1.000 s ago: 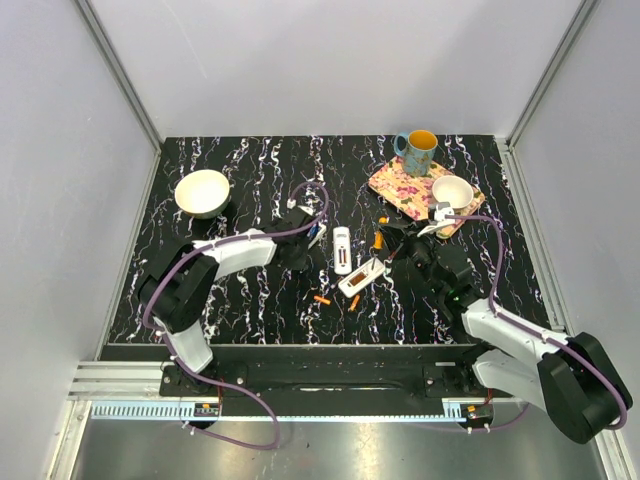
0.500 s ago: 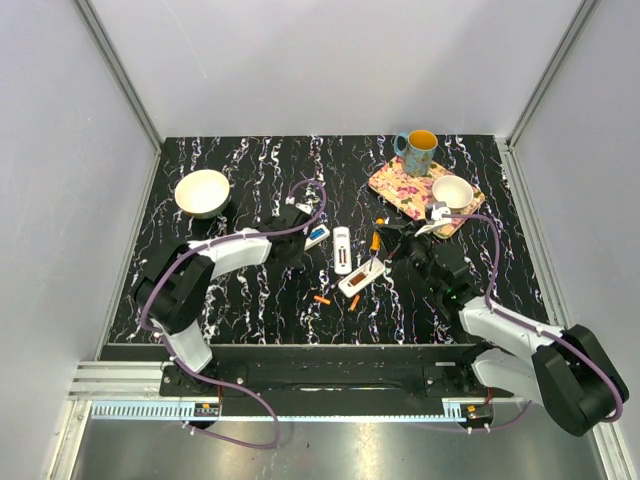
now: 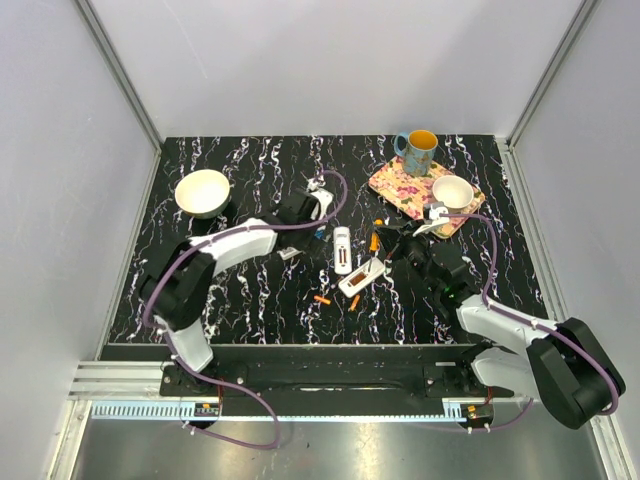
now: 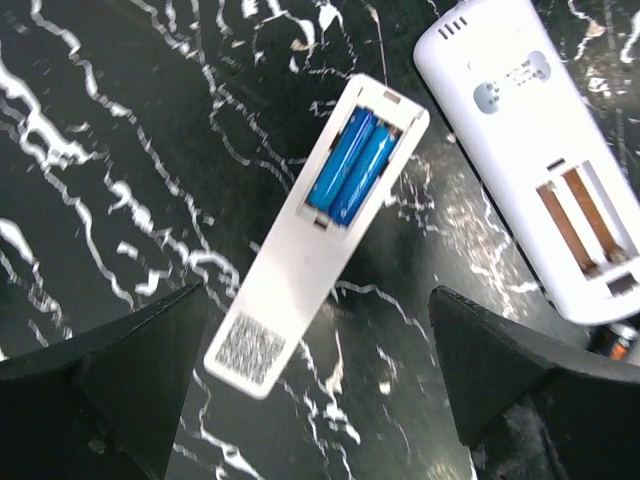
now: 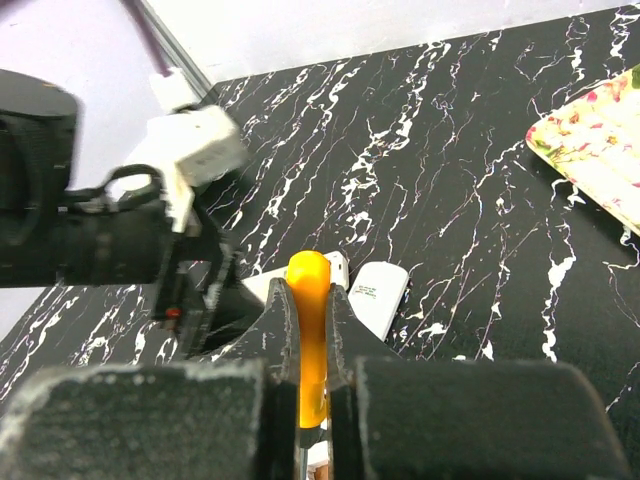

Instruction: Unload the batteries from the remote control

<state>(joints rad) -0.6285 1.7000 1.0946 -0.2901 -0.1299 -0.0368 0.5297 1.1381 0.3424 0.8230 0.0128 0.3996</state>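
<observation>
A slim white remote control (image 4: 310,250) lies flat under my open left gripper (image 4: 318,295), its compartment bared with two blue batteries (image 4: 350,165) (image 3: 318,236) inside. Nothing sits between the left fingers (image 4: 130,360). Beside it a wider white remote (image 4: 530,150) (image 3: 342,250) shows a bare compartment. A third remote (image 3: 362,275) lies slantwise nearer the arms. My right gripper (image 5: 308,290) (image 3: 385,238) is shut on the orange handle of a screwdriver. Loose orange batteries (image 3: 322,299) (image 3: 354,302) lie on the black marbled table.
A cream bowl (image 3: 203,192) stands at the far left. At the far right a floral tray (image 3: 400,185) carries a small bowl (image 3: 452,190), with a blue and yellow mug (image 3: 418,152) behind it. The left arm's wrist (image 5: 190,150) fills the right wrist view's left side.
My left gripper has opened, let go of the slim remote and drawn away toward the table's far side. The right gripper stays shut on the orange screwdriver, shifted slightly.
</observation>
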